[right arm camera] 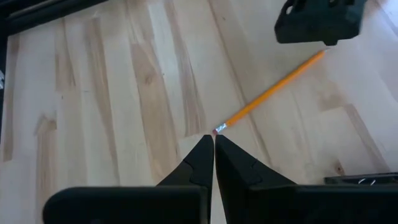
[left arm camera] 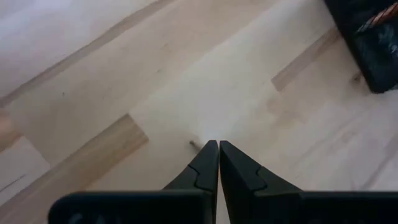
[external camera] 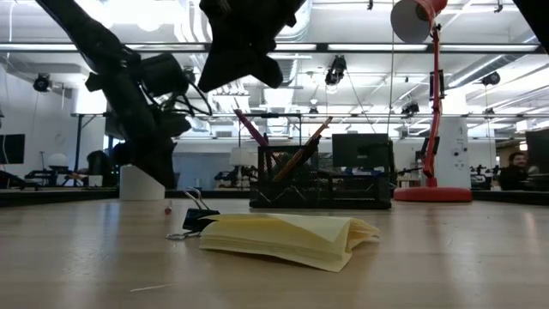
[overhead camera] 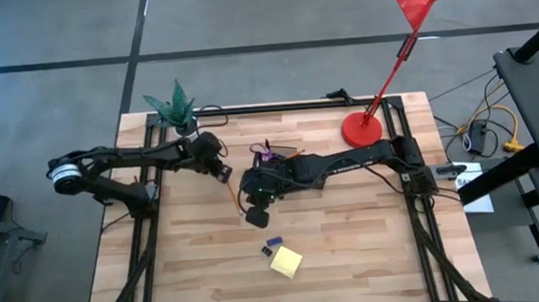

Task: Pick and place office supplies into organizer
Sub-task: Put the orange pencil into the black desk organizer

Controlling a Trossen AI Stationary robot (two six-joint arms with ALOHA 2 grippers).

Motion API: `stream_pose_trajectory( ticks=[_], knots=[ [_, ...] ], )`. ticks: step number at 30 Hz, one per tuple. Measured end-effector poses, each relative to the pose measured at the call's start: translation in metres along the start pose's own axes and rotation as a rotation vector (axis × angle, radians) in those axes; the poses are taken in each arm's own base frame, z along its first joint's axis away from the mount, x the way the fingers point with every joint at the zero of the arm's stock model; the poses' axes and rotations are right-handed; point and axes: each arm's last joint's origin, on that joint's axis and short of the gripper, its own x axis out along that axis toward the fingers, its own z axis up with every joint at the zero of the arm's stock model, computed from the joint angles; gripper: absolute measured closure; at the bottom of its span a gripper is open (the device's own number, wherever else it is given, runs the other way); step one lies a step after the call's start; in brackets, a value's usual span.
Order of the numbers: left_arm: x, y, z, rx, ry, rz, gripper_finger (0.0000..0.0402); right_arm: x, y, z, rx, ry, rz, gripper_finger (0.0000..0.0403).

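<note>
An orange pencil (overhead camera: 233, 193) (right arm camera: 270, 92) is held just above the wooden table between my two grippers. My right gripper (overhead camera: 258, 212) (right arm camera: 213, 140) is shut and hangs well above the table, with the pencil's eraser end (right arm camera: 219, 129) showing just past its tips. My left gripper (overhead camera: 222, 169) (left arm camera: 218, 146) is shut on the pencil's other end. The black organizer (overhead camera: 276, 156) (external camera: 322, 180) stands behind them, holding pens, pencils and purple scissors. A yellow sticky-note pad (overhead camera: 286, 261) (external camera: 292, 236) and a small blue and black clip (overhead camera: 272, 243) (external camera: 193, 219) lie nearer the table's near edge.
A red desk lamp stands with its round base (overhead camera: 361, 127) (external camera: 433, 193) at the table's far right. A green potted plant (overhead camera: 175, 106) sits at the far left corner. A black frame rail (overhead camera: 285, 105) runs along the far edge. Bare wood lies around the sticky-note pad.
</note>
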Motion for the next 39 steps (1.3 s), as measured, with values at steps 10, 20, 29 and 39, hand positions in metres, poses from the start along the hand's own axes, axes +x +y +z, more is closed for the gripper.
stream_pose_trajectory(
  ticks=[10,20,29,39],
  knots=[
    [0.009,0.001,-0.003,0.041,0.021,0.015,0.0401,0.000,0.000,0.000,-0.003,0.001,-0.001,0.0394],
    [0.020,0.003,-0.005,0.052,0.056,0.032,0.0401,0.000,0.000,0.000,-0.003,0.001,-0.001,0.0394],
    [0.020,0.003,-0.005,0.052,0.055,0.032,0.0401,0.000,0.007,-0.004,-0.100,0.027,0.052,0.0394],
    [0.009,-0.004,0.008,0.050,-0.048,-0.025,0.0402,0.000,0.007,-0.008,-0.178,0.056,0.044,0.0373]
  ],
)
